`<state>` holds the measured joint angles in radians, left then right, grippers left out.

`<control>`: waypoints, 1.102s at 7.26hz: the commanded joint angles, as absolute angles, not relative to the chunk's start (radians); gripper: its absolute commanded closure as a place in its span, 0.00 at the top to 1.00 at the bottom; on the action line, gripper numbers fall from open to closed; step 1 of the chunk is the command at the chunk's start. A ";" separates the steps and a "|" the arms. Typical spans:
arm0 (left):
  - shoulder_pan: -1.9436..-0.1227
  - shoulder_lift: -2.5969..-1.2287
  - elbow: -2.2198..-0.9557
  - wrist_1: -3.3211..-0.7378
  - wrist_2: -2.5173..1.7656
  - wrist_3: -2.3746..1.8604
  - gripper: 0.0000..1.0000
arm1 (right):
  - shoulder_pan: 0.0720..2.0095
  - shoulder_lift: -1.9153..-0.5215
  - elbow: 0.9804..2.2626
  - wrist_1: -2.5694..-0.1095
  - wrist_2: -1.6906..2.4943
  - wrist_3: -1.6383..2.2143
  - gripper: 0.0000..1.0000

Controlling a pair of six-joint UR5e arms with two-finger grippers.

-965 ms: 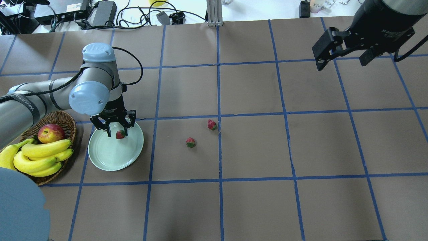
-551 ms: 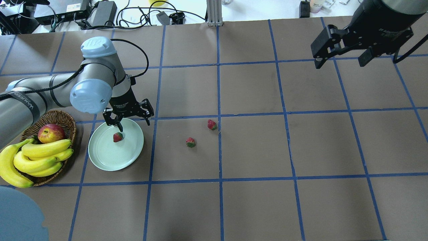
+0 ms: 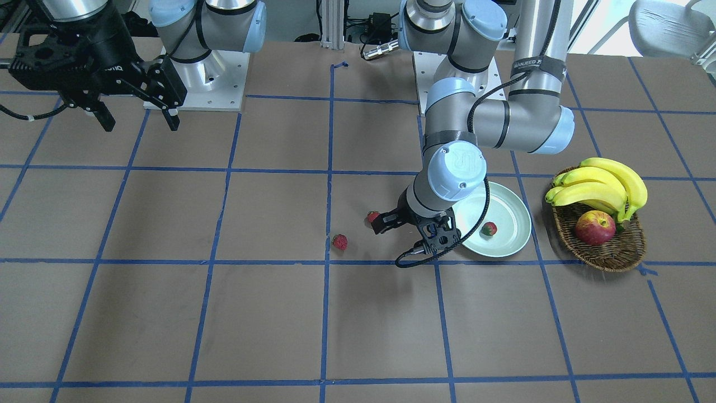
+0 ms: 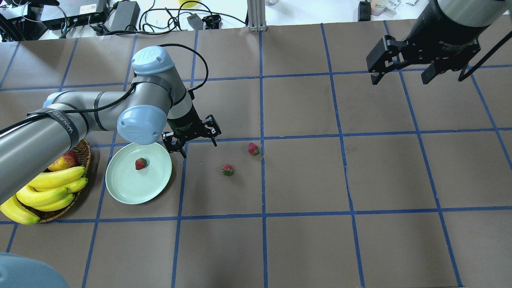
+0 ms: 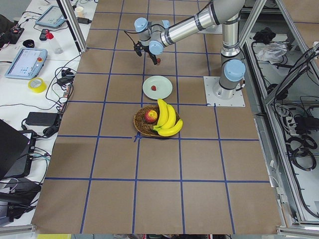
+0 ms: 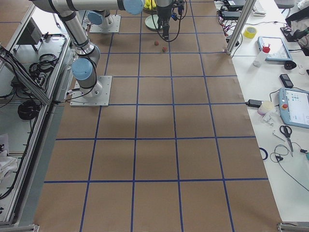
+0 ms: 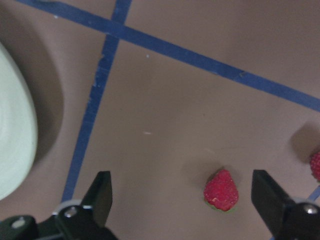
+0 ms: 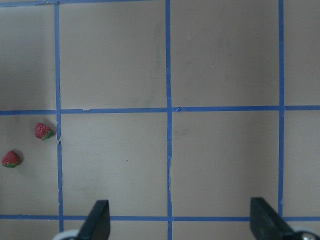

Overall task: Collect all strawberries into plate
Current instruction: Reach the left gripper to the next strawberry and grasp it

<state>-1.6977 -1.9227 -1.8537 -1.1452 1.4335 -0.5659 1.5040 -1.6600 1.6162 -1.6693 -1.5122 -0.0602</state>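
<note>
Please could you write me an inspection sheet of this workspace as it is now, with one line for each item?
Surface: table covered in brown paper with a blue tape grid; no spills seen.
Job's things: one strawberry lies on the plate; a second strawberry and a third strawberry lie on the table, apart from each other.
Clutter: wicker basket with bananas and an apple, beside the plate.
Grippers: left gripper open, empty, between the plate and the loose berries; right gripper open, empty, far from them.
Cables: black cable loops below the left wrist, near the plate's rim.
Surroundings: power bricks beyond the far edge; tape roll on a side bench.
</note>
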 commanded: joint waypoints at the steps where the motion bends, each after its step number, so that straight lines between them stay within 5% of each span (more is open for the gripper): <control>1: -1.715 -1.936 -1.873 -1.143 1.334 -0.647 1.00 | 1.505 -1.652 1.620 -1.692 -1.509 -0.061 1.00; 5: -1.715 -1.965 -1.921 -1.117 1.328 -0.644 0.91 | 1.503 -1.664 1.598 -1.680 -1.511 -0.060 1.00; 6: -1.715 -1.973 -1.921 -1.117 1.325 -0.643 0.75 | 1.503 -1.664 1.601 -1.677 -1.511 -0.061 1.00; 8: -1.715 -1.976 -1.916 -1.111 1.303 -0.638 0.00 | 1.503 -1.666 1.612 -1.677 -1.506 -0.061 1.00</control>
